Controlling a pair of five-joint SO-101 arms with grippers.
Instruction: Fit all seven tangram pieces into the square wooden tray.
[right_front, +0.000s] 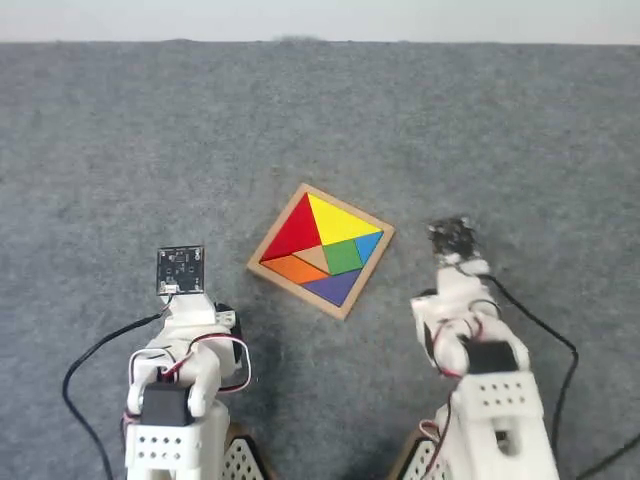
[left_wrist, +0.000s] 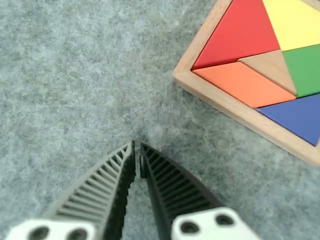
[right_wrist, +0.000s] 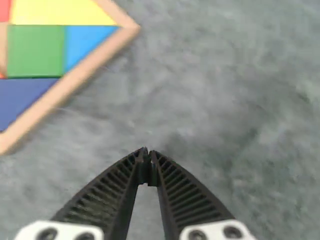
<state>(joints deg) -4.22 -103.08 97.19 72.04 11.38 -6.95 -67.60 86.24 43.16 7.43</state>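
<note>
The square wooden tray (right_front: 277, 224) lies turned like a diamond at the table's middle. Several coloured tangram pieces lie flat in it, edge to edge: red (right_front: 295, 232), yellow (right_front: 335, 220), light blue (right_front: 368, 245), green (right_front: 343, 257), tan (right_front: 315, 258), orange (right_front: 295, 268) and indigo (right_front: 333, 287). My left gripper (left_wrist: 137, 146) is shut on nothing and rests over bare carpet beside the tray's rim (left_wrist: 225, 100), near the orange piece (left_wrist: 240, 82). My right gripper (right_wrist: 146, 151) is also shut with nothing in it, over carpet off the rim (right_wrist: 80, 72) by the light blue piece (right_wrist: 87, 42).
Grey carpet (right_front: 320, 110) covers the whole table. The left arm (right_front: 180, 340) stands at the near left of the tray and the right arm (right_front: 465, 330) at the near right. Cables trail from both arms toward the near edge.
</note>
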